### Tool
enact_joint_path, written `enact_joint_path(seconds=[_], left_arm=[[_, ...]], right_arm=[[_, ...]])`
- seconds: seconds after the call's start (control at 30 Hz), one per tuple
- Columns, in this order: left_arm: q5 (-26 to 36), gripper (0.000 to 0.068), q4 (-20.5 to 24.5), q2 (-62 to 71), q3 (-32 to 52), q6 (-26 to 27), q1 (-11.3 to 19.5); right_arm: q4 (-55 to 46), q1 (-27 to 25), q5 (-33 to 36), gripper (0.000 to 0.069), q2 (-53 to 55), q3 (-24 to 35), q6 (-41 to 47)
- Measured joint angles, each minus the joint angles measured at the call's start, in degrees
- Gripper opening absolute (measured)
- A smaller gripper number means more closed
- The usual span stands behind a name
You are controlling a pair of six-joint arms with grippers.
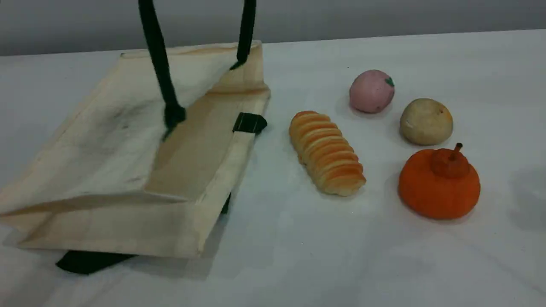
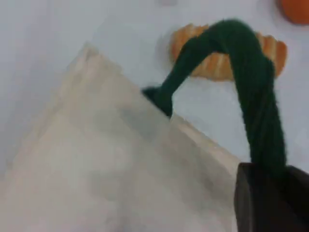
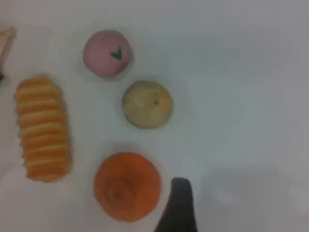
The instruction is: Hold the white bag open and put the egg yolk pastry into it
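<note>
The white bag (image 1: 128,140) lies at the left of the table, its mouth facing right. One dark green handle (image 1: 160,64) is pulled taut upward out of the scene view, lifting the upper side so the mouth gapes. In the left wrist view that handle (image 2: 256,96) runs down into my left gripper (image 2: 270,198), which is shut on it above the bag (image 2: 96,169). The egg yolk pastry (image 1: 425,121) sits at the right, untouched. My right gripper hovers above it; one dark fingertip (image 3: 178,205) shows below the pastry (image 3: 147,104), open and holding nothing.
A ridged golden bread loaf (image 1: 326,152) lies just right of the bag's mouth. A pink ball (image 1: 371,91) sits behind the pastry, and an orange pumpkin-shaped toy (image 1: 439,182) sits in front of it. The bag's second handle (image 1: 85,261) lies flat under its front edge.
</note>
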Motion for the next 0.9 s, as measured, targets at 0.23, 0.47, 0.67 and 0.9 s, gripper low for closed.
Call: enact_joint_path(seconds=[0.23, 0.47, 0.67, 0.9], left_arm=[[0.2, 0.0098, 1.0, -6.7, 0.0, 5.7, -1.9], [0.1, 0.0098, 2.0, -9.7, 0.1, 11.9, -1.9], [0.0, 0.0098, 1.5, -9.8, 0.1, 16.5, -1.9], [-0.1, 0.0098, -2.4, -10.3, 0.1, 22.1, -1.9]], right_arm=[[0.0, 0.0, -1.6, 0.0579, 4.7, 0.0, -1.8], [0.3, 0.0, -2.7, 0.0579, 7.7, 0.0, -2.7], [3.1, 0.0, -3.1, 0.0579, 10.7, 0.0, -6.3], [9.4, 0.0, -6.6, 0.0579, 15.1, 0.0, -13.5]])
